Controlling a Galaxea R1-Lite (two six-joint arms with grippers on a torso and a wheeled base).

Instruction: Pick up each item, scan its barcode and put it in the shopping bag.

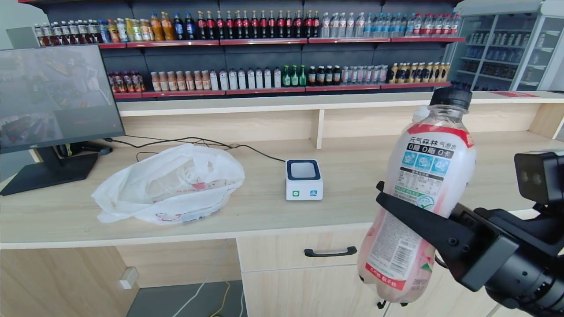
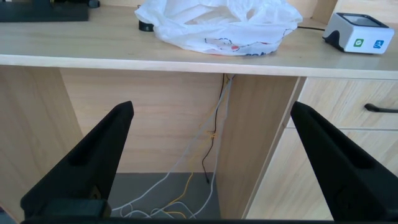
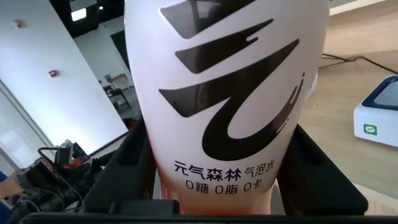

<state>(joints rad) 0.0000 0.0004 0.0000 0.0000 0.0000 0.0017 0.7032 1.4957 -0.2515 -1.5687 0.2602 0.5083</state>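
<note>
The right gripper (image 1: pixel 410 213) has its black fingers clamped around the middle of a pink-and-white plastic drink bottle with a black cap (image 1: pixel 423 176). The bottle hangs in the air at the right of the head view, leaning with its cap toward the upper right. The left gripper (image 2: pixel 208 168) has its fingers spread wide with nothing between them, below the edge of the light wooden counter (image 1: pixel 352 167). On that counter a crumpled white plastic shopping bag (image 1: pixel 169 187) lies left of centre. A small white box scanner with a dark-rimmed top (image 1: pixel 303 179) sits apart at centre, and a dark monitor (image 1: pixel 53 97) stands at far left.
</note>
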